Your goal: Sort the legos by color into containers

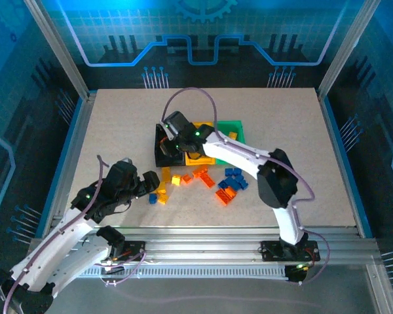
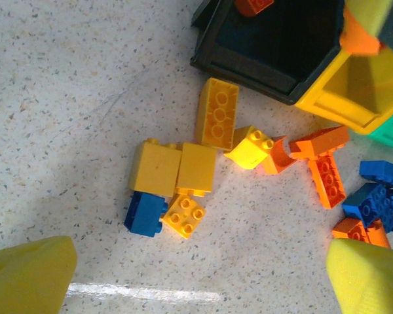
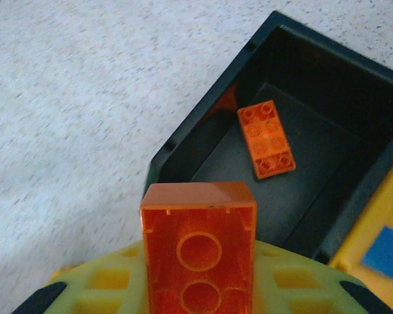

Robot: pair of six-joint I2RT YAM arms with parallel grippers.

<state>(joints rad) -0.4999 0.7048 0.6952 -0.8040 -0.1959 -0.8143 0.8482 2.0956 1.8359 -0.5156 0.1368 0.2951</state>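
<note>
Right hand (image 1: 175,142) is pinching an orange brick (image 3: 198,252) with its hollow underside facing the wrist camera. The brick hangs over the opening of the black bin (image 3: 203,118). Another orange brick (image 3: 266,139) is lying flat on the bin floor, so black looks like the home for orange. The yellow bin (image 2: 344,108) sits touching the black one, and the green bin (image 1: 234,127) is next along.

Left hand (image 2: 200,255) is spread wide with nothing in it, hovering over the left end of the loose legos on the worktop (image 1: 118,124). Under it is a clump of yellow bricks (image 2: 156,168) with a blue brick (image 2: 144,214) tucked against them. More orange bricks (image 2: 327,180) and blue bricks (image 2: 380,196) lie further right, near the bins.

So I'd call this the drop-off step for the orange one. To me the brick looks closer to the middle than the rim. The next move would be letting the fingers open so it lands inside rather than bouncing off the edge.

For the left side, grabbing a yellow looks fiddly, since those bricks touch each other. It would need to straddle just one without dragging the neighbours.

Most of the pile isn't sorted yet.
</note>
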